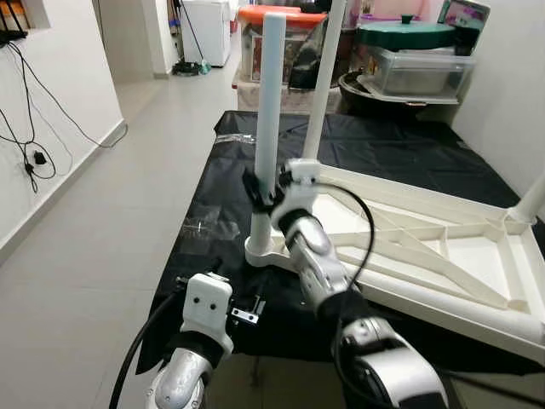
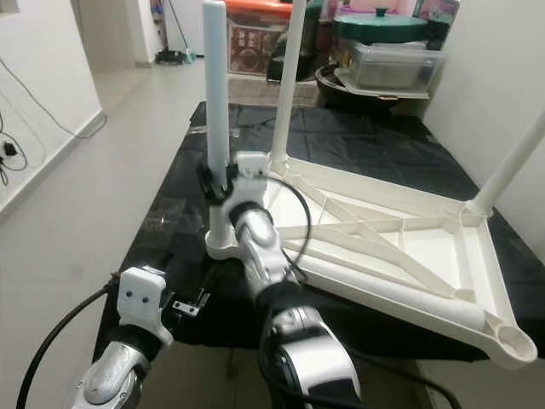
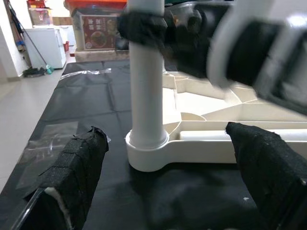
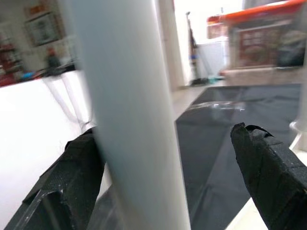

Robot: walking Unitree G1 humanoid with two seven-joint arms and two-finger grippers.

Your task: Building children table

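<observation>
Left eye view shows the white children's table top (image 1: 443, 256) lying upside down on a black sheet (image 1: 400, 153) spread over a work table. At the table top's near left corner a white leg (image 1: 271, 94) stands upright in its round socket (image 1: 260, 249). A second leg (image 1: 322, 81) stands upright at the corner behind it, and part of a third leg (image 1: 532, 200) shows at the far right corner.

The right gripper (image 1: 266, 194) reaches forward over the near edge of the table top to the first leg, a little above the socket. In the right wrist view its two black fingers (image 4: 266, 167) stand wide apart on either side of the leg, one finger just beside it, the other clear of it, so the jaws are open around the leg rather than clamped.

The left gripper (image 3: 163, 191) hangs low over the black sheet just in front of the socket, its fingers spread wide and holding nothing. Storage boxes (image 1: 409, 60) stand beyond the far end of the sheet.
</observation>
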